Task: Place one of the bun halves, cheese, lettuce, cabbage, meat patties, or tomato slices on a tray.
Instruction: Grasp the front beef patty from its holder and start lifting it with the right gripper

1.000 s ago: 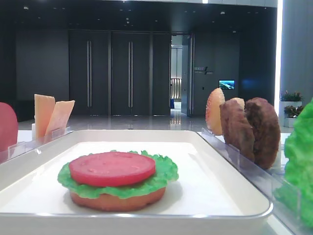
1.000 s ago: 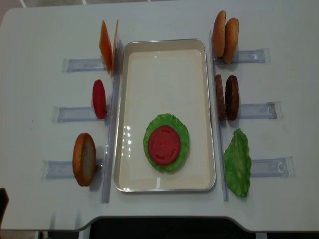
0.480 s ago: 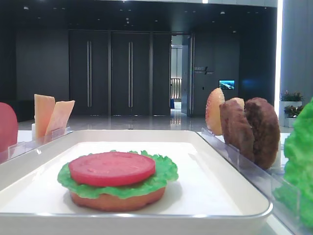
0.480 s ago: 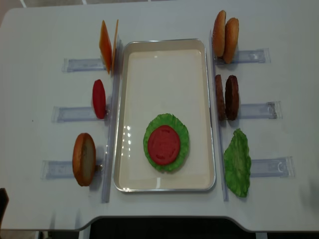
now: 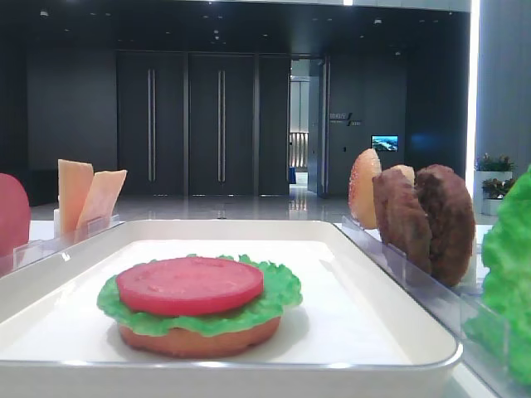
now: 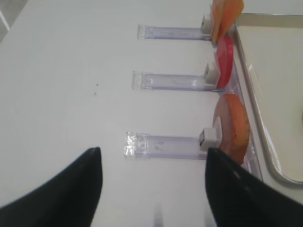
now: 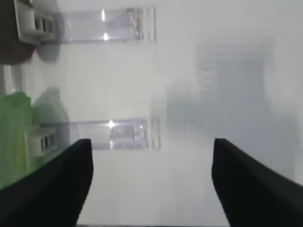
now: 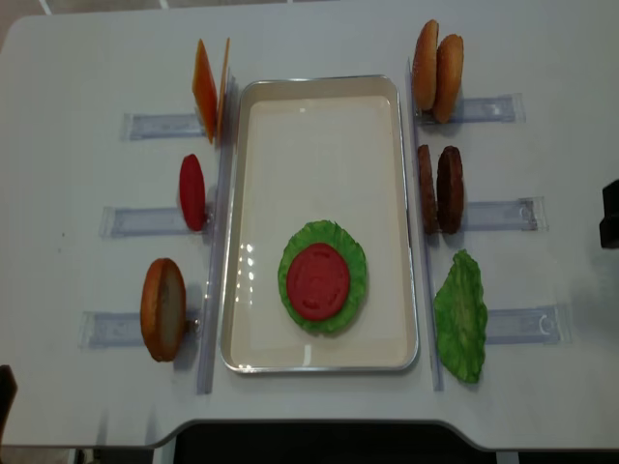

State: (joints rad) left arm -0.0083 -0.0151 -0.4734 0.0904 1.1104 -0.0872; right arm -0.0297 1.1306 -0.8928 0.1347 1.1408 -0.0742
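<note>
While both sets of fingers (image 7: 150, 182) (image 6: 151, 187) stood wide and empty, a careless reach risked toppling the upright meat patties (image 8: 440, 188) beside the tray (image 8: 319, 222).

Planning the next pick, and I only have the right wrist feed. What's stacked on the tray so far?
Observer: On the large white glossy tray, a smooth pinkish-red tomato slice lies on a green ruffled lettuce leaf, with a tan bun half underneath.
Operator: Any patties left in the racks?
Observer: Two thick dark-brown meat patties stand on edge in the clear plastic rack right of the tray.
Operator: Left pincer busy?
Observer: No. The left pincer is open and empty, out over the table left of the tray.
</note>
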